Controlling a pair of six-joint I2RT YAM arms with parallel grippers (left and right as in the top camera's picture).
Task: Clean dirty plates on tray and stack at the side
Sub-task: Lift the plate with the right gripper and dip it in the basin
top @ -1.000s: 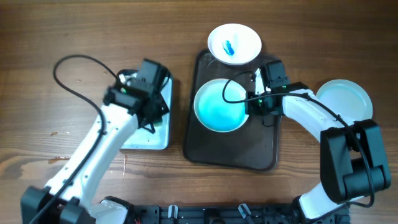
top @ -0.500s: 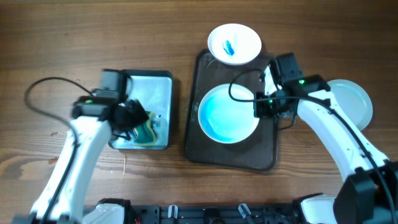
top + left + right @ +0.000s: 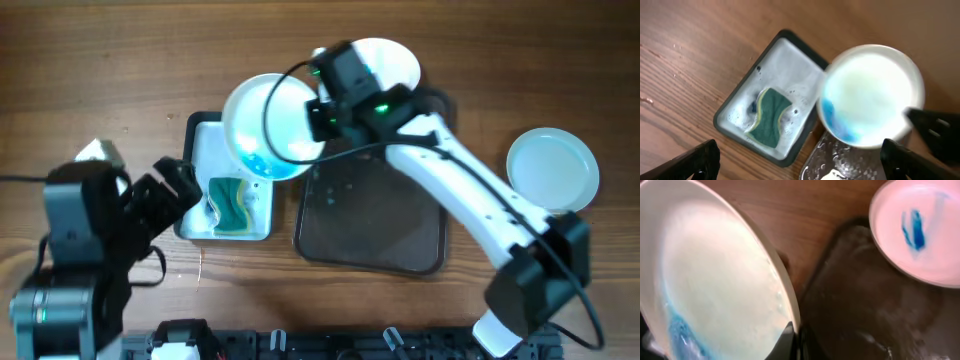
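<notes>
Your right arm (image 3: pixel 450 190) lay stretched across the table (image 3: pixel 100 60) toward its left side. The right jaws were closed on the rim of one plate (image 3: pixel 268 128). The jaws gripped the edge of the plate that faced the right edge of the table, so nearly all of the dish stuck out beyond them. In the right wrist view both fingers showed, closed on that rim.

The plate hung clear of the table, above the far right corner of the small tray (image 3: pixel 205 150), and appeared tilted. Blue water had pooled along the side of the plate nearest the near edge.

A green sponge (image 3: pixel 232 203) lay in the suds inside the small tray.

The brown tray (image 3: pixel 370 220) sat in the middle of the table, wet and with no plate on its main area. A smeared plate (image 3: pixel 398 62) rested at its far end, and the blue mark showed plainly in the right wrist view.

A clean plate (image 3: pixel 552 170) sat on the table near the right edge, well apart from the others.

Your left arm (image 3: pixel 80 230) stood by the near left corner. The left jaws were spread wide and had hold of nothing.
</notes>
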